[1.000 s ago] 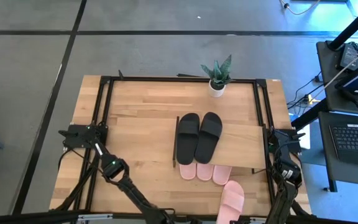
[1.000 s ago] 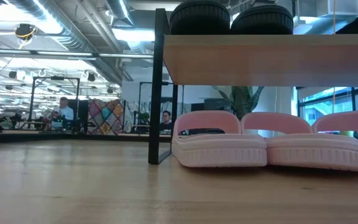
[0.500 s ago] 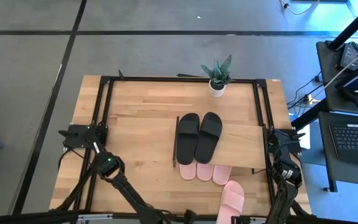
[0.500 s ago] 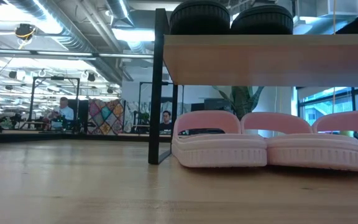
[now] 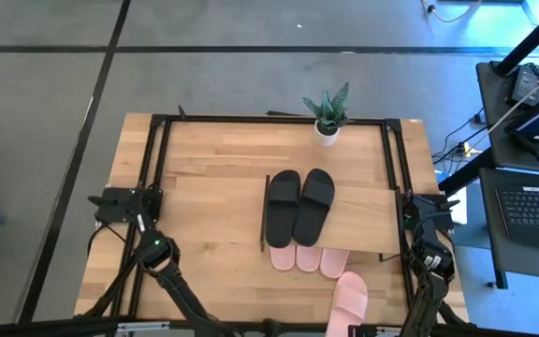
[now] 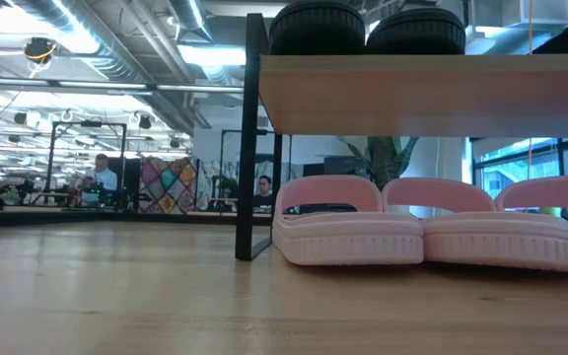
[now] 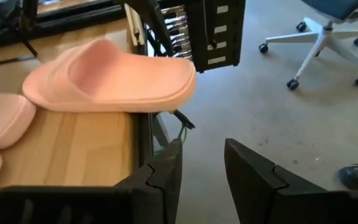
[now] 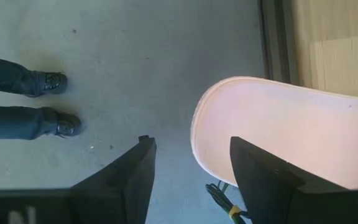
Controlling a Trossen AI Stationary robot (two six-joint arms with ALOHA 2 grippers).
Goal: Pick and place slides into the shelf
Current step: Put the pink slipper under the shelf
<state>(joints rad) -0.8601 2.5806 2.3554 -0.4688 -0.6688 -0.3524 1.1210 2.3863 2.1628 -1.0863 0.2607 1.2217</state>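
The 2 black slides [image 5: 299, 205] lie on top of the shelf [image 5: 363, 217]; 3 pink slides [image 6: 351, 235] stand under its board; the last pink slide [image 5: 348, 301] lies near the table's front edge, overhanging it, so 1 seems left. The left gripper [image 7: 202, 163] and the right gripper [image 8: 191, 163] are both spread and hold nothing.

There are two black slides [image 5: 299, 206] on the top board of one shelf [image 5: 363, 220]. Three pink slides [image 5: 307, 259] lie in a row under the shelf, and a fourth pink slide [image 5: 349, 301] lies apart at the table edge. One potted plant [image 5: 327, 114] stands on the one table [image 5: 204, 150].
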